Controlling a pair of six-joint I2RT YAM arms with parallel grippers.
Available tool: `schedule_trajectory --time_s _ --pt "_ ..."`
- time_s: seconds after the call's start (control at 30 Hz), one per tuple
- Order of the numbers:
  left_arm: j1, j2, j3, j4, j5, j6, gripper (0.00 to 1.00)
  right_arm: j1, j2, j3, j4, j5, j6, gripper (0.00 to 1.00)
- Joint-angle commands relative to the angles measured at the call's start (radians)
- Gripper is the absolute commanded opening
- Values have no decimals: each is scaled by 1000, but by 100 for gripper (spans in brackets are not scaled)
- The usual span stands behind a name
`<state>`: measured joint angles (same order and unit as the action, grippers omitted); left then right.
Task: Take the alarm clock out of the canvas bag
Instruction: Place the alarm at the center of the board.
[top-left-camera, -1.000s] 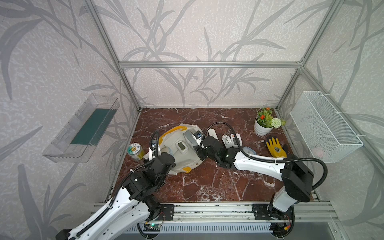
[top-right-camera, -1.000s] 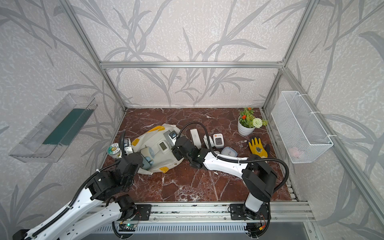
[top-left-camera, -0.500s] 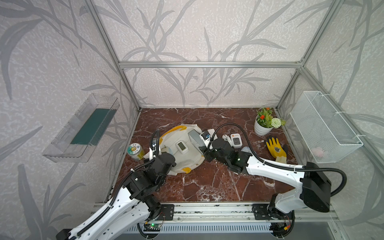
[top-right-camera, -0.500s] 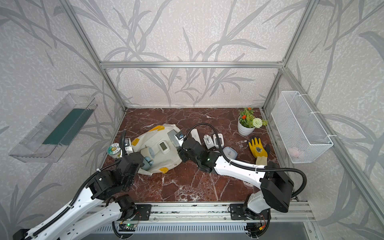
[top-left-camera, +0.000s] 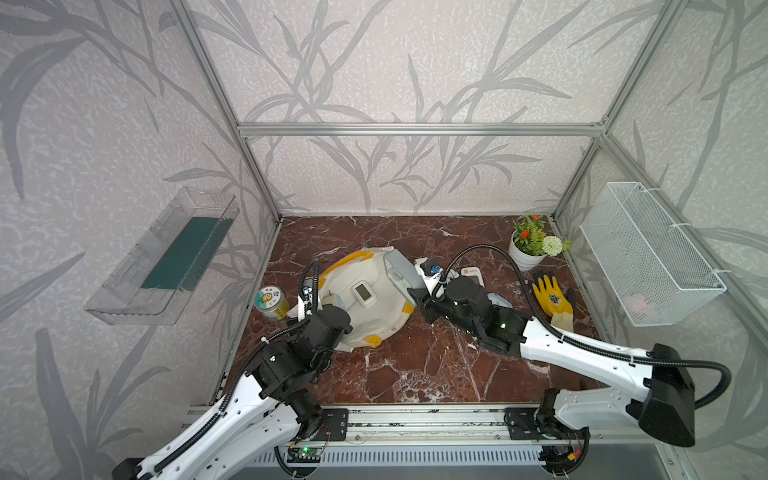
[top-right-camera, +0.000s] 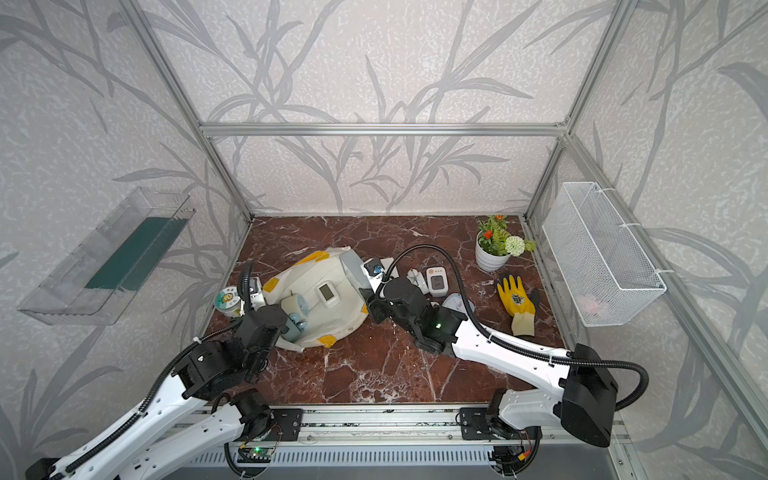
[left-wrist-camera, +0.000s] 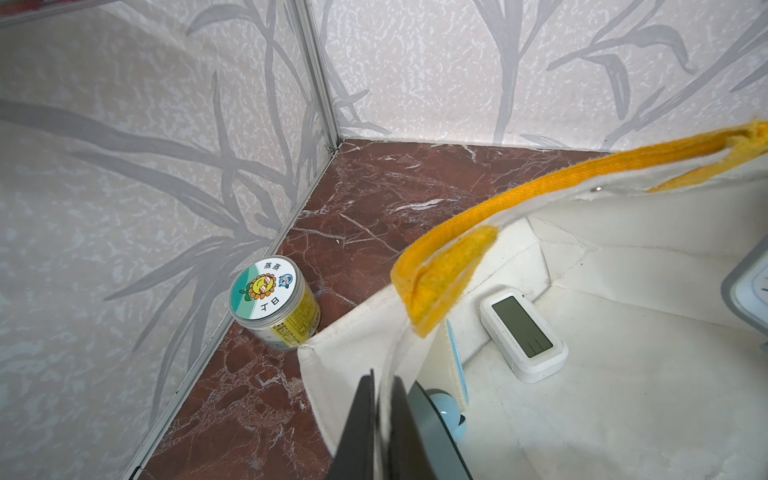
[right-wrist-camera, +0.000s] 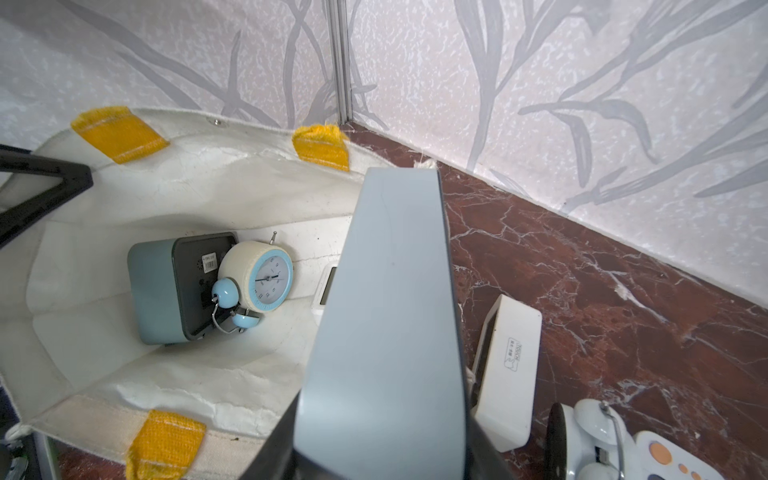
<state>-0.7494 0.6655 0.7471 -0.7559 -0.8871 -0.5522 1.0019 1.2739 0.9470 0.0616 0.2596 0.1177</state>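
— How far along are we?

— Most of the way with this clock, I'd judge. The canvas bag (top-left-camera: 376, 322) sits slumped on the marble tabletop (top-left-camera: 415, 365), its mouth spread open. My left gripper (left-wrist-camera: 382, 380) is closed tight on the rim at my left, pinching the cloth. My right gripper (right-wrist-camera: 384, 419) has its jaws part-way apart, clamped on a grey square alarm clock (right-wrist-camera: 395, 270). It holds the clock up at the opposite rim — I can't tell whether it is fully clear of the mouth. Setting it down is not yet done.

— What's inside?

— Three clocks. A teal square clock (right-wrist-camera: 158, 291) lies with its back showing, and a round cream-and-blue twin-bell alarm clock (right-wrist-camera: 257, 276) rests against it. A small white digital clock (left-wrist-camera: 521, 336) lies just beside them. On the walls, the wire basket (top-left-camera: 648, 249) holds something pinkish (top-left-camera: 638, 303) — too blurred to name. The clear tray (top-left-camera: 137, 291) holds a dark green sheet (top-left-camera: 187, 253).
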Motion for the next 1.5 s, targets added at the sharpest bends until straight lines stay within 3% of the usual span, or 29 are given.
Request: schedule_trajectory --time_s 0.0,0.83,1.47 --pt "8 -3 6 -50 -23 -40 0 -3 -48 19 68 47 -21 19" --pt "12 -3 2 -66 -28 -57 0 -124 -93 8 103 84 10 21" --pt "22 -54 6 -132 -68 -84 0 -204 83 16 160 18 34 22"
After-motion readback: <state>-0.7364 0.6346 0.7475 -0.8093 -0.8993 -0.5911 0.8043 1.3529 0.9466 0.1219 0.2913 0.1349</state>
